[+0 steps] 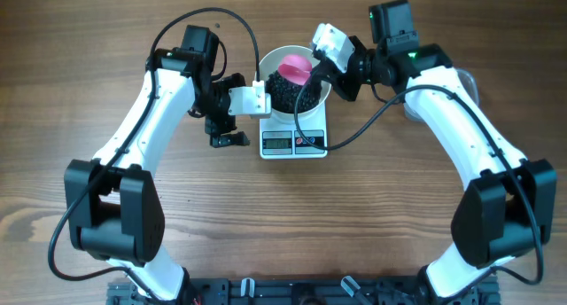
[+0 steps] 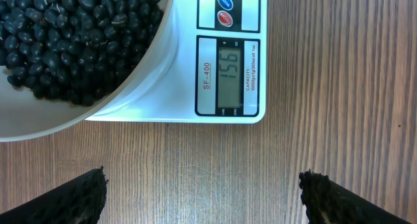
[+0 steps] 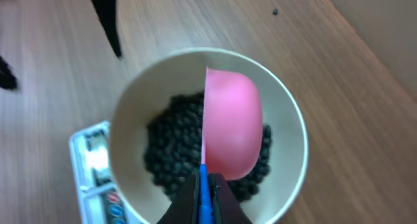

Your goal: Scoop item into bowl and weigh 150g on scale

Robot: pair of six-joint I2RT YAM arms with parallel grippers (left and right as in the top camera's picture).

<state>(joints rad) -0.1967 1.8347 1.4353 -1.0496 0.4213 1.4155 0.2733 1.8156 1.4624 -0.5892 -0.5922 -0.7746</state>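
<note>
While right gripper (image 3: 205, 185) pinches pink scoop (image 3: 231, 129) over bowl (image 3: 127, 139), left gripper (image 2: 205, 195) wide beside scale (image 2: 229, 74) edge.

I counted two grippers on my feeds: the left gripper (image 2: 202, 185) and the right gripper (image 3: 204, 185). Just ahead of the left one sat one small white rectangular kitchen scale (image 2: 186, 81). It carried one grey digital display (image 2: 229, 64) with three digits lit, and three round buttons: two blue buttons (image 2: 225, 0) and one red button (image 2: 225, 19). Directly below the right one I saw one round glossy white bowl (image 3: 130, 120) and one pink rounded plastic scoop (image 3: 231, 126). The tiny round black beans (image 2: 71, 35) in the bowl were too many to count. One stray black bean (image 3: 275, 12) lay beyond that gripper on the one wooden table (image 2: 326, 87).
</note>
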